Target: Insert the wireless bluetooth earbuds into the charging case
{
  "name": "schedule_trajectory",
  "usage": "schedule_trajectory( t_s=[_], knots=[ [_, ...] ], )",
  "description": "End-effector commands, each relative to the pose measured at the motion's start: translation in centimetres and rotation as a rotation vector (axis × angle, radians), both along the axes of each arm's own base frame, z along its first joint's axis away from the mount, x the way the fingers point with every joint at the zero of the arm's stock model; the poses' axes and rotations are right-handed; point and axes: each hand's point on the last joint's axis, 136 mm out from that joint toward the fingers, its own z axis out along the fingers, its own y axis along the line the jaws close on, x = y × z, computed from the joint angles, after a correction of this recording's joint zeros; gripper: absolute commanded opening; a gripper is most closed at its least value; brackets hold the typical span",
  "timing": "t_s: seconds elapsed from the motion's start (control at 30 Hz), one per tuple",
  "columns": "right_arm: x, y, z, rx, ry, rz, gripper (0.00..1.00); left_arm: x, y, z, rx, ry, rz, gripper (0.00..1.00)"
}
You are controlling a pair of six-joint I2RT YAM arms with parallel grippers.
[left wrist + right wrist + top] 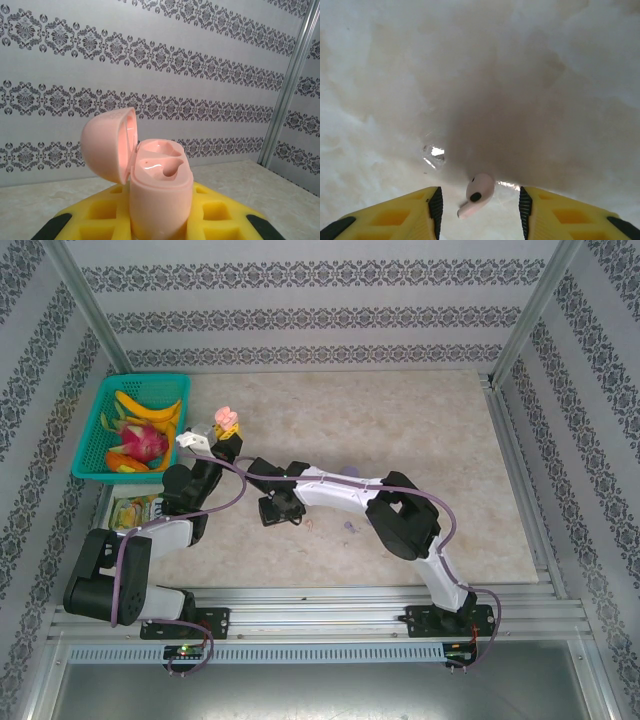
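Holding the open pink charging case (pixel 161 187), looking empty, pinched in the left gripper (pixel 161 220) toward the table's (pixel 420 440) far-left corner; right gripper (pixel 479 201) spread around a pale pink earbud (pixel 481 187) lying left of centre toward the near edge, not yet pinched; nothing inserted so far.
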Motion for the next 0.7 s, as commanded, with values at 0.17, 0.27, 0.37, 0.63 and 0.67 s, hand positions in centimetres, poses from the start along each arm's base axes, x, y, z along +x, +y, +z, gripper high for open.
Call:
schedule_trajectory(
  t_s=[0.17,0.27,0.37,0.63,0.67],
  knots=[
    [0.0,-0.4,-1.0,-0.061,-0.017,0.028,0.44,-0.5,0.1,3.3,-0.025,-0.092,-0.017,0.0],
    [0.1,-0.5,-1.2,-0.069,-0.018,0.035,0.42,-0.5,0.1,3.2,-0.024,-0.09,-0.019,0.0],
    [0.0,-0.4,-1.5,-0.076,-0.016,0.044,0.4,-0.5,0.1,3.1,-0.025,-0.087,-0.017,0.0],
    [-0.1,-0.1,-2.0,-0.1,-0.02,0.066,0.36,-0.4,0.1,3.0,-0.026,-0.084,-0.015,0.0],
    [-0.1,-0.1,-2.0,-0.104,-0.021,0.068,0.35,-0.4,0.2,3.1,-0.026,-0.086,-0.014,0.0]
  ],
)
